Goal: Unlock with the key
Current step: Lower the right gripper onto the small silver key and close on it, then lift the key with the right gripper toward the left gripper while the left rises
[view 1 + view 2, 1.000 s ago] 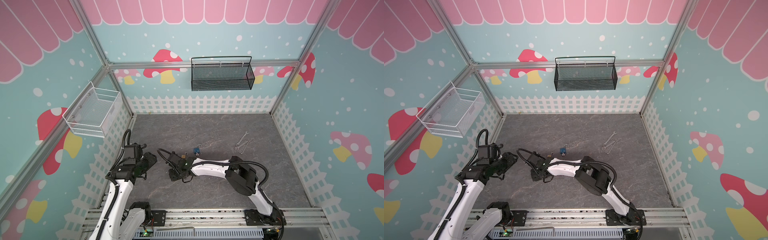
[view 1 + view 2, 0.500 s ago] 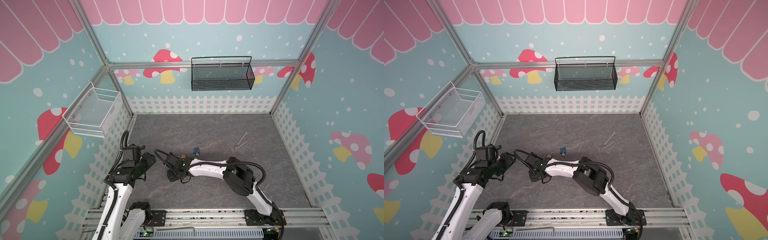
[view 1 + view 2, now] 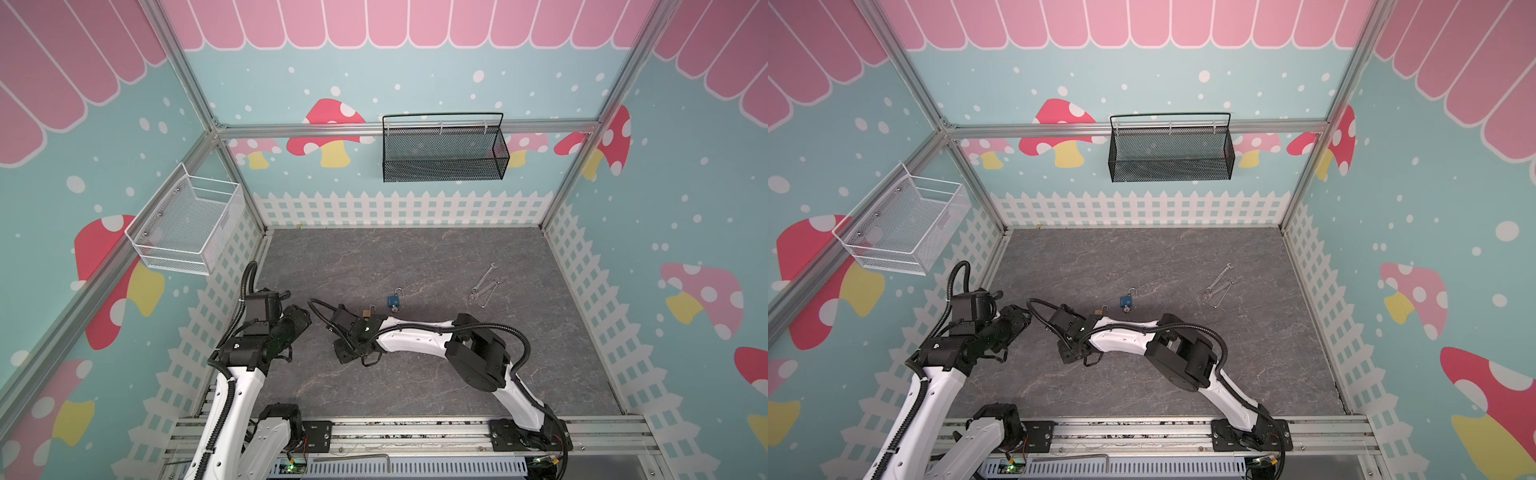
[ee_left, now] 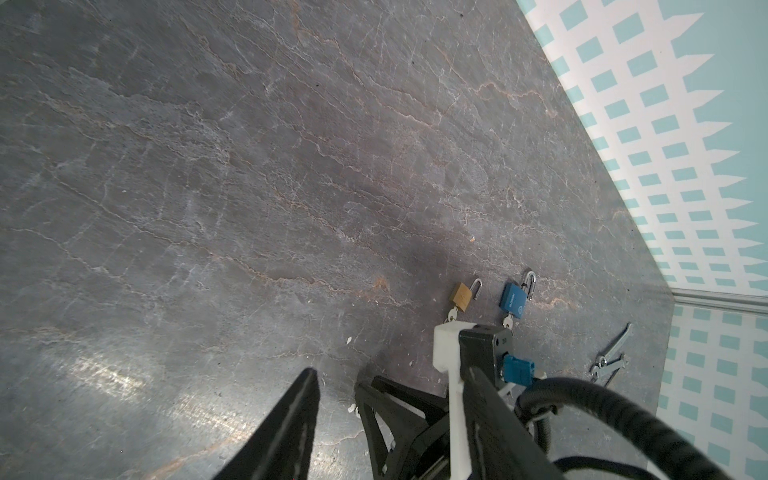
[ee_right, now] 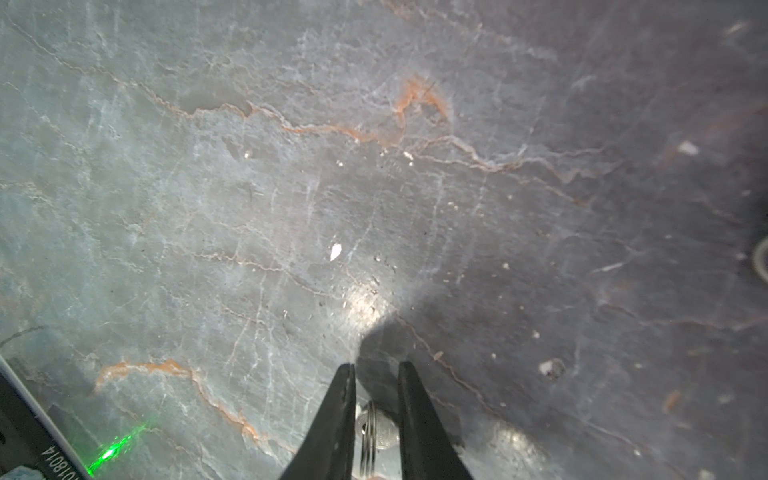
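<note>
The small silver key w/ wire ring [image 5: 376, 432], on the grey stone-look tabletop [image 5: 208, 187] near the small brass padlock [image 4: 462, 296], looks light, stiff, slippery, so pinch its flat bow; right gripper [image 5: 376, 368] jaws nearly together around it, firm grip unclear; left gripper [image 3: 301, 321] seems part-open, empty.

right arm [image 3: 415, 336]: slid a little leftward over the worktop [image 3: 415, 257], elbow and hose loop [image 3: 320, 305] going with it
right claw [image 5: 376, 366]: carried nearer the left arm [image 3: 241, 386] and a touch toward the front rail [image 3: 415, 428]; jaws drawn closer together
left arm: eased back very slightly toward the front rail
</note>
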`<control>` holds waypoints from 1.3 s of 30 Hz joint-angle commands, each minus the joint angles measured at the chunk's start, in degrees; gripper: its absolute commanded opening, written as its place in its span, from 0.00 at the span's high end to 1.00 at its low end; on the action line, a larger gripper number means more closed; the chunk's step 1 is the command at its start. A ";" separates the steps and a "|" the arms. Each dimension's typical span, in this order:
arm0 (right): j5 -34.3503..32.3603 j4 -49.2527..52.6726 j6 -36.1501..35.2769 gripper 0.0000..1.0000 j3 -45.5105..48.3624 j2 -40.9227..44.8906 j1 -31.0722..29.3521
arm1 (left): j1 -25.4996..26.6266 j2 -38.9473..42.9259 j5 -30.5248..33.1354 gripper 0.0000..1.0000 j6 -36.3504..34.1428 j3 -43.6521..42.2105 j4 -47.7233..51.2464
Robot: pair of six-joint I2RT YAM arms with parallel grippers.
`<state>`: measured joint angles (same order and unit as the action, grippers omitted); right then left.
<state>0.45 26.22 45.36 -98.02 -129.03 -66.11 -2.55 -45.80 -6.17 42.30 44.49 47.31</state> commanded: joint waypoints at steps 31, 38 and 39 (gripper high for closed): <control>-1.39 1.25 -6.12 1.00 4.96 21.87 2.26 | -0.31 0.58 -8.63 0.45 0.36 2.56 -6.07; 1.50 3.97 -11.91 1.00 6.26 31.72 7.78 | -0.15 -2.56 -15.65 0.45 -0.86 5.62 -14.82; 2.57 4.64 -12.42 1.00 6.50 32.91 9.15 | -0.05 -2.89 -17.06 0.45 -0.82 5.53 -17.12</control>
<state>1.52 27.88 36.21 -92.75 -98.85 -59.40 -2.55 -47.88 -18.09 42.44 48.64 36.86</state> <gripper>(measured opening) 0.052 0.551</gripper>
